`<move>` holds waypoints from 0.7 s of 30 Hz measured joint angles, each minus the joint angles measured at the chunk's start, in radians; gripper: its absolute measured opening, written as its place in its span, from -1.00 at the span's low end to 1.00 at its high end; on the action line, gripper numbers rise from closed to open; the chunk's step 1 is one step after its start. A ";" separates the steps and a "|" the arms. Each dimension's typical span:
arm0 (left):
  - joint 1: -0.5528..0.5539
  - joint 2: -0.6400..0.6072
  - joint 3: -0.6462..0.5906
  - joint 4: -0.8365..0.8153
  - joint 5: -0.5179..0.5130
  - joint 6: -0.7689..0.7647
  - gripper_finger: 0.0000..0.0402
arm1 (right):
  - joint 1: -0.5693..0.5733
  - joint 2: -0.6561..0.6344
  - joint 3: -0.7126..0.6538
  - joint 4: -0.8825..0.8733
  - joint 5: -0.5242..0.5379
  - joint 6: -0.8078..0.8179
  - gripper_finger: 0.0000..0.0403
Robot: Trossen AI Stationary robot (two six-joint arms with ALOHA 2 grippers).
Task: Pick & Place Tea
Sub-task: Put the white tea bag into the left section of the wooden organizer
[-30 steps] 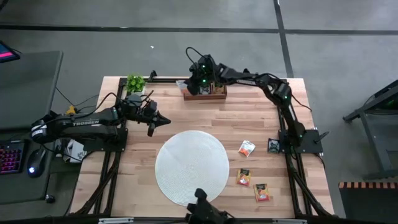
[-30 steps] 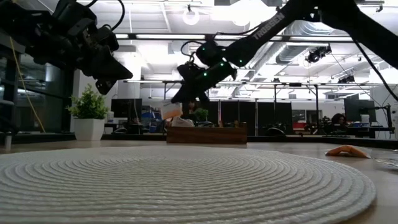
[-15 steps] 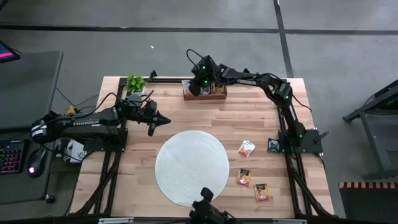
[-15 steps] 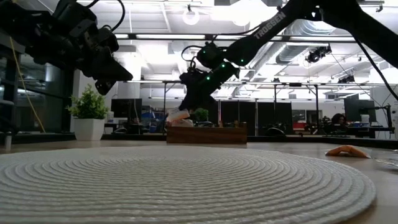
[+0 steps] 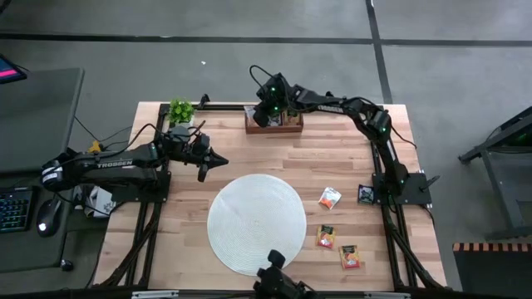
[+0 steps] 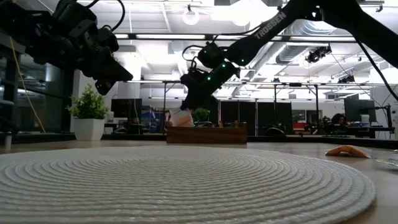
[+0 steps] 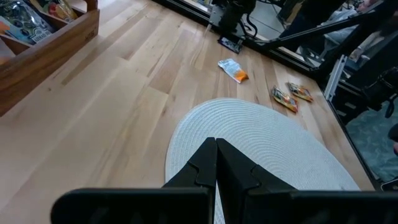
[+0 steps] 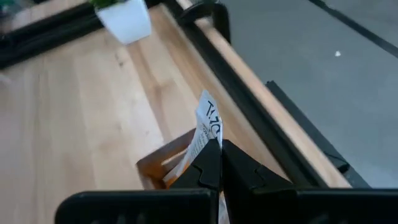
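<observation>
Wooden tray; right end effector pinching flat white sachet.

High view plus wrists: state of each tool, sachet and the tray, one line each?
Right tool: shut on white sachet, over the tray's left end.
Left tool: shut, empty, above the table by the mat.
Tray: at the far edge, sachets inside.
Loose sachets: four flat on the table right of the mat.
</observation>
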 joint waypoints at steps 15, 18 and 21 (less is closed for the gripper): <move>0.000 0.000 0.000 0.000 0.000 0.000 -1.00 | 0.002 -0.001 0.000 -0.065 -0.042 -0.052 -1.00; 0.000 0.000 0.000 0.000 0.001 0.000 -1.00 | 0.002 -0.001 0.000 -0.036 -0.058 -0.053 -1.00; 0.000 0.000 0.000 0.000 0.001 0.000 -1.00 | 0.002 -0.001 0.000 -0.023 -0.071 -0.057 -1.00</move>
